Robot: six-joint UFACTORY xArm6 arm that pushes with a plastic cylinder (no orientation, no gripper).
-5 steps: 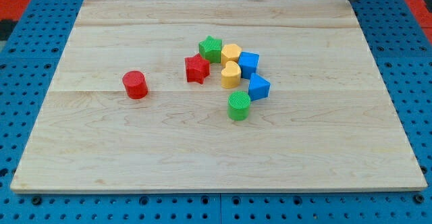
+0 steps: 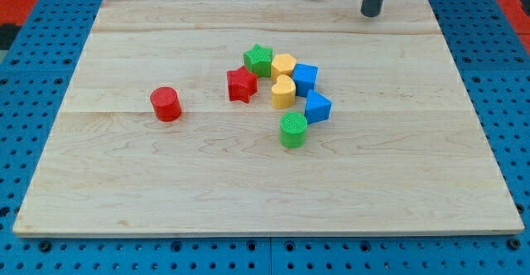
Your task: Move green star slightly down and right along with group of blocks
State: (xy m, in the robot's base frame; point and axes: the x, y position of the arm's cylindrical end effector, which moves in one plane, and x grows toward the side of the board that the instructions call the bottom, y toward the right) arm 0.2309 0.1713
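The green star (image 2: pixel 258 60) sits at the top left of a cluster near the board's middle. Touching it on the right is a yellow block (image 2: pixel 284 65), with a yellow heart (image 2: pixel 283 92) below that. A red star (image 2: pixel 241 84) lies just below and left of the green star. Two blue blocks (image 2: pixel 305 78) (image 2: pixel 317 107) line the cluster's right side. A green cylinder (image 2: pixel 292 130) stands at its bottom. My tip (image 2: pixel 370 13) is near the board's top edge, well up and to the right of the cluster, touching no block.
A red cylinder (image 2: pixel 166 103) stands alone to the left of the cluster. The wooden board (image 2: pixel 124 184) lies on a blue pegboard surface.
My tip has moved left and down from the board's top right corner onto the board's top strip. No block has moved.
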